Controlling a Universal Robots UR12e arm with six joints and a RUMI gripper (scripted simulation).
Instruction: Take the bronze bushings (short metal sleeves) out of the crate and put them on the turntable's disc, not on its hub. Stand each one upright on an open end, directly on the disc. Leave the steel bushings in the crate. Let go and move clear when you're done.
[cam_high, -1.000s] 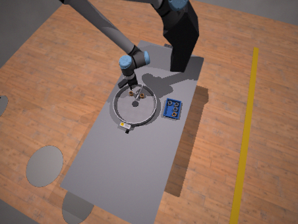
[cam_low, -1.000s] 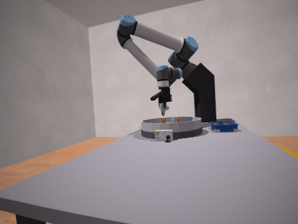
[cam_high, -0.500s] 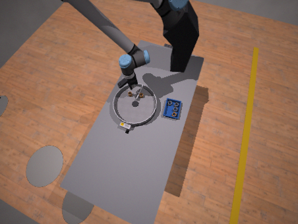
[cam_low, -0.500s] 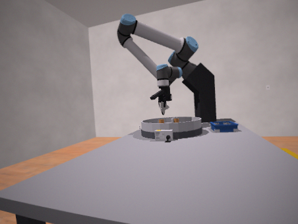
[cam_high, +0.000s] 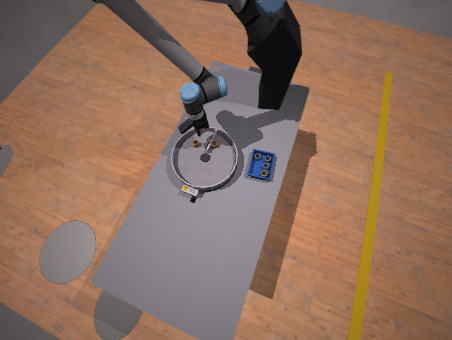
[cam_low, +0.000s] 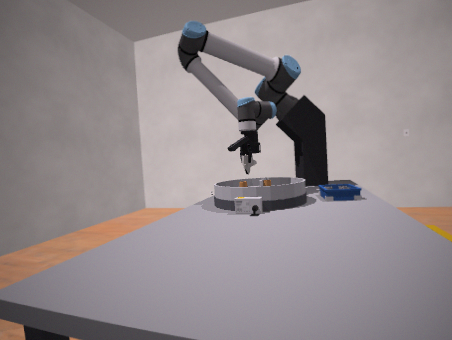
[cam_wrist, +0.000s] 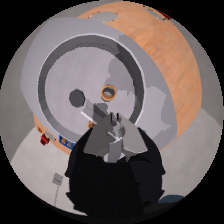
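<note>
Top view: the table (cam_high: 190, 260) runs from upper centre to the lower left of the frame. The turntable (cam_high: 176, 165) sits on it at centre, with the crate (cam_high: 250, 165) just right of it, apart from its rim. Two bushings (cam_high: 196, 144) (cam_high: 214, 144) stand upright on the disc (cam_high: 215, 170), in its upper part, left and right of each other, above the hub (cam_high: 205, 158). Four more bushings (cam_high: 264, 173) lie in the crate. The gripper (cam_low: 247, 168) hangs above the disc's upper left part, clear of the bushings. The arm's pedestal (cam_high: 280, 55) stands at the table's upper end.
</note>
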